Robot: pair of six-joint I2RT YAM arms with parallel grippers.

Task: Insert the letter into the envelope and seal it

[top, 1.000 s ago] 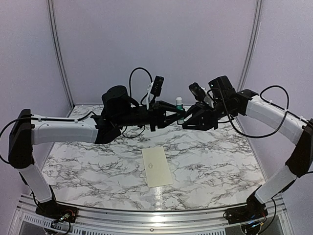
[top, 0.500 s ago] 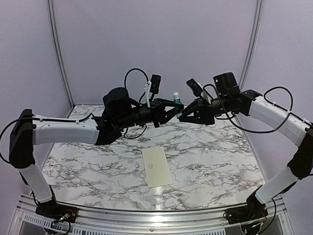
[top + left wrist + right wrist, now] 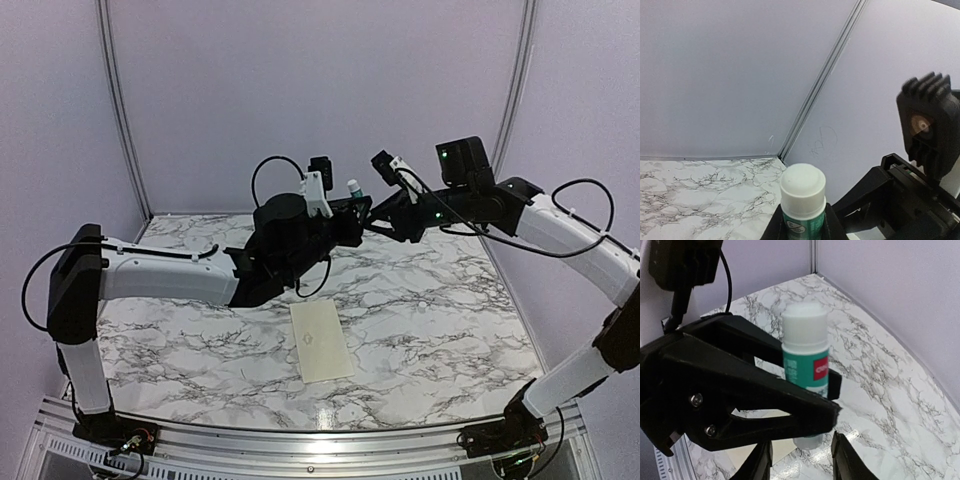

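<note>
The cream envelope point(image 3: 321, 340) lies flat on the marble table, near the front middle. The letter does not show in any view. High above the table's back, my left gripper point(image 3: 355, 206) is shut on a white-and-green glue tube point(image 3: 353, 188), which stands upright with its white cap up. The left wrist view shows the tube point(image 3: 802, 195) pinched between the left gripper point(image 3: 804, 227) fingers. My right gripper point(image 3: 375, 217) faces it from the right. Its fingers point(image 3: 760, 462) stand apart below the tube point(image 3: 806, 355), so the right gripper point(image 3: 802, 462) is open. A strip of the envelope point(image 3: 782, 449) shows underneath.
Pale walls with a metal corner strip point(image 3: 825, 75) close the back and sides. The right arm's wrist camera point(image 3: 927, 125) hangs close to the tube. A metal rail point(image 3: 310, 440) runs along the near table edge.
The left arm has swung toward the back of the table, carrying the glue tube along. The right gripper has moved with it and stays beside the tube. The envelope has not moved.
</note>
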